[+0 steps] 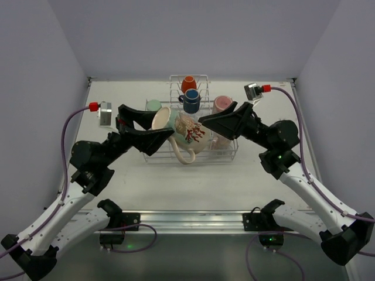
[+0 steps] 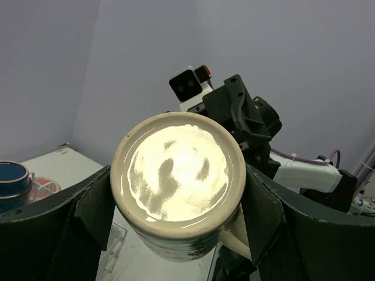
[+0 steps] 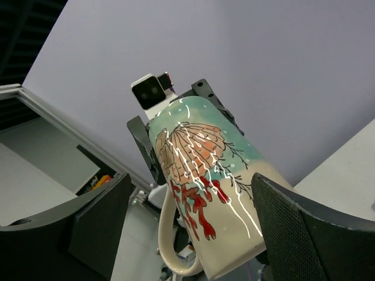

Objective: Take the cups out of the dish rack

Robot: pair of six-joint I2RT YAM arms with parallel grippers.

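Observation:
A cream mug [image 1: 186, 130] with a red coral and jellyfish print hangs tilted on its side above the dish rack [image 1: 176, 158]. My left gripper [image 1: 153, 126] is shut on its base end, and in the left wrist view both fingers [image 2: 94, 205] press the mug [image 2: 176, 175]. My right gripper [image 1: 208, 127] stands open around the rim end. In the right wrist view the mug [image 3: 222, 193] sits between the pads, with a gap on the handle side. An orange-red mug [image 1: 188, 83], a dark-blue mug [image 1: 191, 101], a mint-green tumbler [image 1: 153, 105] and a pink tumbler [image 1: 222, 104] stand in the rack.
The white table [image 1: 193, 187] stretches in front of the rack to the arm bases. Grey walls close in the left, right and back. The dark-blue mug [image 2: 12, 178] shows at the left wrist view's left edge.

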